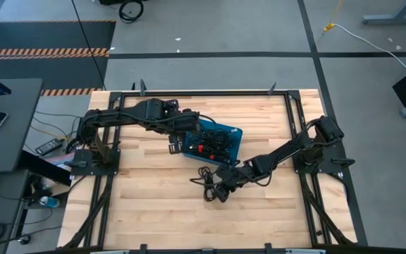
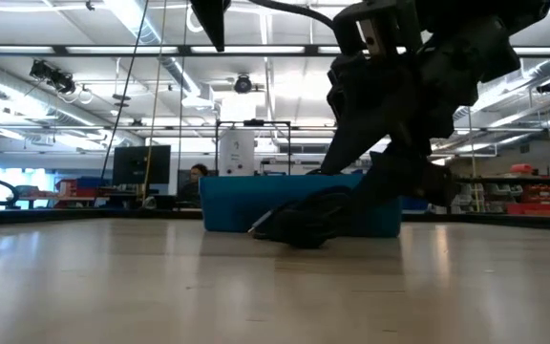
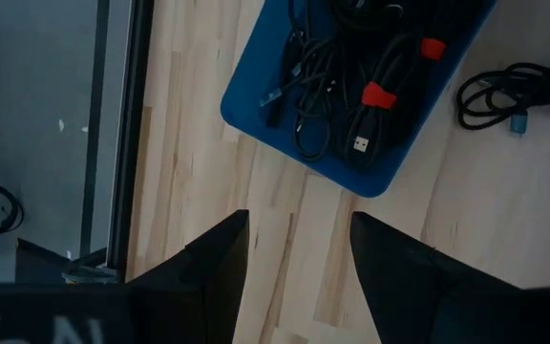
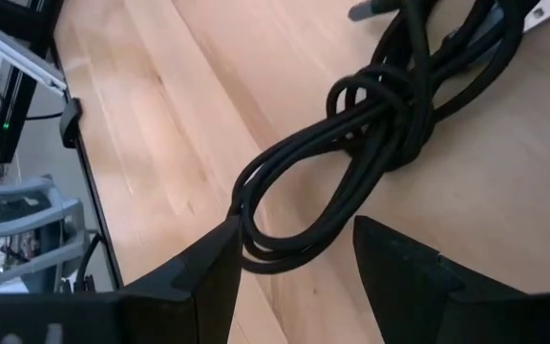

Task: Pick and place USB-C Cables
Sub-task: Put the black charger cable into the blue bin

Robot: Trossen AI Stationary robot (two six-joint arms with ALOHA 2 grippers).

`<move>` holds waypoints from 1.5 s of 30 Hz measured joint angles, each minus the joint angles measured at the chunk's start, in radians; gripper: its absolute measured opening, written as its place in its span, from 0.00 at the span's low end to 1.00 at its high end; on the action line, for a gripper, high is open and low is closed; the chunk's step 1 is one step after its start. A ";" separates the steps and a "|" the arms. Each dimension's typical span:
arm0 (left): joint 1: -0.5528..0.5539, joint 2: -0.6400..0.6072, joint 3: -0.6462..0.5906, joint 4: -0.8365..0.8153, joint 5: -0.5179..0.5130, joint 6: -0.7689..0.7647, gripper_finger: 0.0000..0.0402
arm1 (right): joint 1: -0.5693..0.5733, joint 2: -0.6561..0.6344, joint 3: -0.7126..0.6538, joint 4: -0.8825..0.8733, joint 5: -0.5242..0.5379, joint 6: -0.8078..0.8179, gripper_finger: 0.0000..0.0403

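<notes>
A blue tray (image 1: 235,133) in the middle of the table holds several black USB-C cables (image 3: 337,91), some with red ties (image 3: 380,95). One black cable bundle (image 1: 206,184) lies loose on the wood near the tray's near side and also shows in the left wrist view (image 3: 500,88). My right gripper (image 4: 294,239) is open and low over that bundle, its fingers on either side of the end loop (image 4: 256,225). My left gripper (image 3: 299,244) is open and hangs above the table at the tray's left edge (image 1: 175,146). My right gripper comes at the loose bundle slanting down, its fingers astride the end loop (image 4: 248,212). The bundle lies flat on the table. One fingertip (image 4: 220,250) stands right beside the loop; I cannot tell whether it touches it.
The table's black frame rails (image 1: 189,92) run along its edges, with the arm bases at left and right. Bare wood (image 1: 161,212) spreads toward the near edge. In the low view the tray's wall (image 2: 237,205) stands behind the loose bundle (image 2: 304,220).
</notes>
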 joint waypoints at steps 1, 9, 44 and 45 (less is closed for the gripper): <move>0.000 0.000 0.000 0.000 0.000 0.000 0.47 | -0.002 0.000 0.000 0.000 0.000 -0.004 0.51; 0.000 0.000 0.000 0.000 0.000 0.003 0.47 | -0.020 0.000 0.000 0.000 0.012 -0.024 0.51; 0.001 0.000 0.000 0.026 0.000 0.012 0.47 | -0.011 0.003 0.000 0.011 -0.044 0.006 0.51; 0.001 0.000 0.000 0.029 0.000 0.012 0.47 | -0.008 0.003 0.000 0.015 -0.044 0.005 0.51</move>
